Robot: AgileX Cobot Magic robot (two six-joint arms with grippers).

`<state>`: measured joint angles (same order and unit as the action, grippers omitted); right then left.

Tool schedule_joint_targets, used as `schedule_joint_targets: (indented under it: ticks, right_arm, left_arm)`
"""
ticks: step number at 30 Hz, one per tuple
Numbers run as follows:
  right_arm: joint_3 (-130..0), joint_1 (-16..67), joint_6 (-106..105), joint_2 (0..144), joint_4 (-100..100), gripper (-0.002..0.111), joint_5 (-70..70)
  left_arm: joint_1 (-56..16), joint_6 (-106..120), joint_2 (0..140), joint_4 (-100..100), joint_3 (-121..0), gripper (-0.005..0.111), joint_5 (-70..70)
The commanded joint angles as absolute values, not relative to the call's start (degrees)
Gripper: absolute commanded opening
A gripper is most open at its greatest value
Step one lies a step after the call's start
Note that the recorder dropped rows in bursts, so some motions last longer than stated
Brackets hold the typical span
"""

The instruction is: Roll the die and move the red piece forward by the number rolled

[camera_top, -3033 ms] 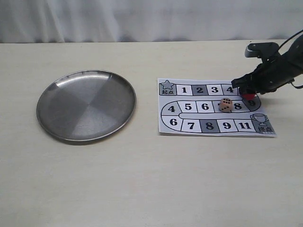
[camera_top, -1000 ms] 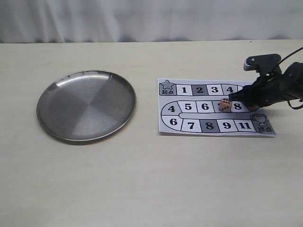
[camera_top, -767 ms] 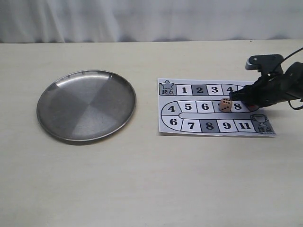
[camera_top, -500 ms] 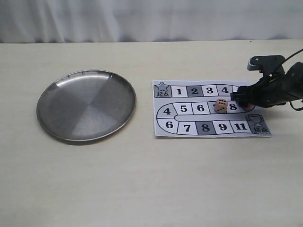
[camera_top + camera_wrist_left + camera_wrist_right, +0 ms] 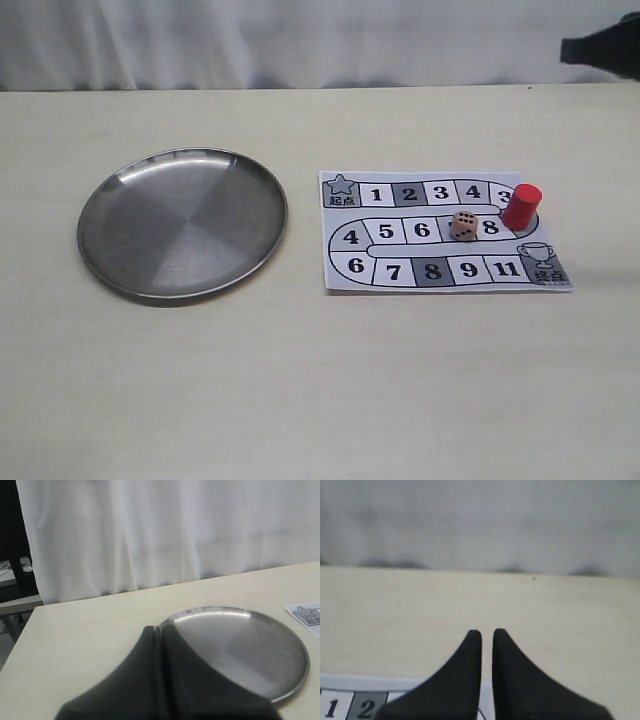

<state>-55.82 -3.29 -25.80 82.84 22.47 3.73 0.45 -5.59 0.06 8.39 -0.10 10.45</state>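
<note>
Seemingly the piece-moving step is done or nearly: the red piece (image 5: 521,206) stands upright and free at the right-end bend of the board (image 5: 478,268), just beside the 8. The die (image 5: 463,225) lies on the middle row between 6 and 8, its pips too small to read. Left gripper (image 5: 157,630) jaws pressed together near the plate (image 5: 182,222), right gripper (image 5: 487,635) jaws a thin slit apart, both empty; next probably just check the count against the die; one die, one red piece, one board, one plate, two grippers.
</note>
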Motion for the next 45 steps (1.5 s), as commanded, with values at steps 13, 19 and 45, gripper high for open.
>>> schedule_joint_targets:
  ticks: [13,19,45]
  right_arm:
    - [-15.4,-3.1,-22.6,31.6,22.3,0.004,-7.5]
    - [-4.2,-3.1,-14.1,14.9,22.3,0.004,-10.4]
    - [0.0,-3.1,0.6,0.0,4.8,0.004,2.9]
  left_arm:
    - [0.0,-5.6,0.0,8.3,0.0,0.0,9.9]
    - [0.0,-5.6,0.0,8.3,0.0,0.0,9.9]
    - [0.0,-5.6,0.0,8.3,0.0,0.0,9.9]
